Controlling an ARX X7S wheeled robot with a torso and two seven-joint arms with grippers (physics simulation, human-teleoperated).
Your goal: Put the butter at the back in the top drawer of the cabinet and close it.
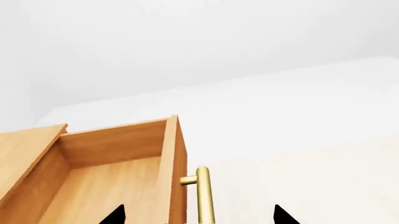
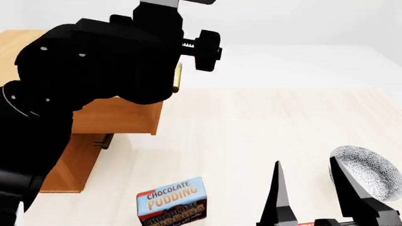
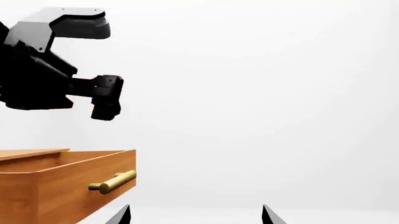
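Observation:
The cabinet (image 2: 70, 165) stands at the left with its top drawer (image 2: 119, 117) pulled out; the plain wood interior (image 1: 106, 186) holds nothing that I can see. My left gripper (image 1: 199, 215) is open above the drawer's front, one fingertip over the inside and one beyond the brass handle (image 1: 204, 196). In the head view my left arm (image 2: 94, 66) hides that gripper. My right gripper (image 2: 306, 165) is open near the bottom right, and nothing lies between its fingertips (image 3: 268, 215). Of the butter, only a thin red sliver (image 2: 304, 224) at the frame's bottom edge may be it.
A brown-and-blue Chocolate Pudding box (image 2: 172, 203) lies on the pale floor in front of the cabinet. A white patterned bowl (image 2: 372, 170) sits just right of my right gripper. A lower drawer's brass handle (image 2: 107, 140) shows under the open drawer.

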